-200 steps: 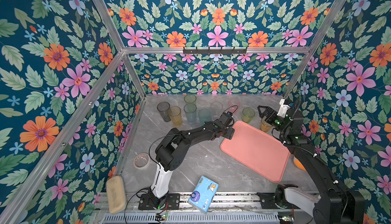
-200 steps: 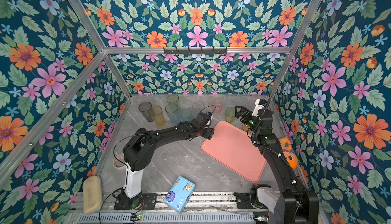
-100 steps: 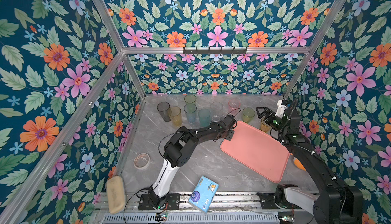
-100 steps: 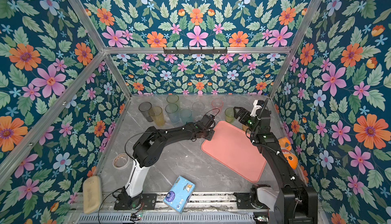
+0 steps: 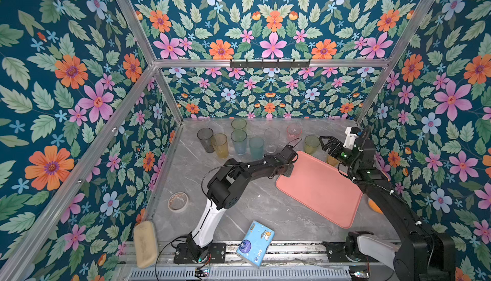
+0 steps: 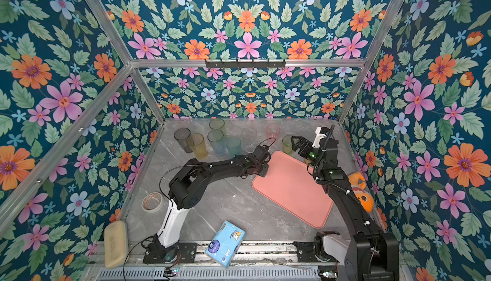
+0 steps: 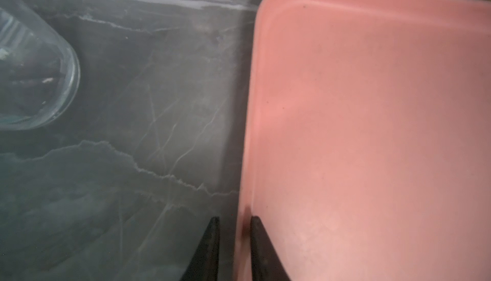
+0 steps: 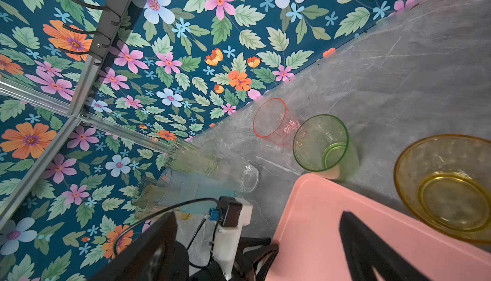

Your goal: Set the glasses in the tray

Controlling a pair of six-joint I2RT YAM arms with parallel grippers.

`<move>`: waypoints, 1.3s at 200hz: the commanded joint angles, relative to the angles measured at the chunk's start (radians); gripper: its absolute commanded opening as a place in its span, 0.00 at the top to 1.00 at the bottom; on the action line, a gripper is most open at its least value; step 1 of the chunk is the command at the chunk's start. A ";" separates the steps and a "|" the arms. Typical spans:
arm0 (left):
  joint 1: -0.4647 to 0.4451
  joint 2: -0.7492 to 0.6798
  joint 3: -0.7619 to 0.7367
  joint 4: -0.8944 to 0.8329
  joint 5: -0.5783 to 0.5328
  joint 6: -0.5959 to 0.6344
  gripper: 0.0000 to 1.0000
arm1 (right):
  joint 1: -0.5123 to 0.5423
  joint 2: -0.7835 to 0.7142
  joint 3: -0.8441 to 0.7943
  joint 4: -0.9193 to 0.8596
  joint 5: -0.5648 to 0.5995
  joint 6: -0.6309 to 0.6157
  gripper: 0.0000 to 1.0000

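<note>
Several glasses stand along the back of the table: grey point(image 5: 205, 139), amber point(image 5: 220, 145), green point(image 5: 238, 124), blue point(image 5: 238, 141), teal point(image 5: 256, 146), clear point(image 5: 271, 139), pink point(image 5: 293, 132) and yellow-green point(image 5: 311, 144). A short amber one point(image 5: 332, 160) is half hidden behind my right gripper point(image 5: 325, 144), which hangs open above the far edge of the tray point(image 5: 318, 186). The tray is salmon-pink and holds nothing. My left gripper point(image 7: 235, 221) is drawn close astride the tray's left rim point(image 7: 245, 160), one finger inside and one on the table side.
A blue tissue pack point(image 5: 255, 242) lies at the front edge, a tape roll point(image 5: 178, 200) and a beige sponge point(image 5: 144, 243) at the front left. An orange toy point(image 6: 361, 192) sits by the right wall. A hook rail point(image 5: 269, 63) runs along the back wall.
My left gripper has come down onto the tray's left rim and its jaws have narrowed around it. The right gripper has barely shifted and stays open. The tray and the glasses have not moved.
</note>
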 commanded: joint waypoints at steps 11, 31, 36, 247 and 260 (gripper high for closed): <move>0.001 -0.028 -0.056 -0.011 -0.012 -0.039 0.84 | 0.004 0.002 -0.001 0.030 -0.011 0.006 0.04; 0.001 -0.061 -0.102 0.000 -0.022 -0.049 0.85 | 0.006 0.001 -0.007 0.032 -0.015 0.006 0.04; 0.001 -0.069 -0.116 0.006 -0.023 -0.049 0.85 | 0.005 0.000 -0.008 0.034 -0.015 0.006 0.04; 0.052 -0.444 -0.567 -0.115 -0.082 -0.268 0.88 | 0.019 0.024 -0.009 0.053 -0.018 0.039 0.05; 0.056 -0.456 -0.584 -0.128 -0.090 -0.301 0.88 | 0.024 0.029 -0.009 0.062 -0.026 0.040 0.05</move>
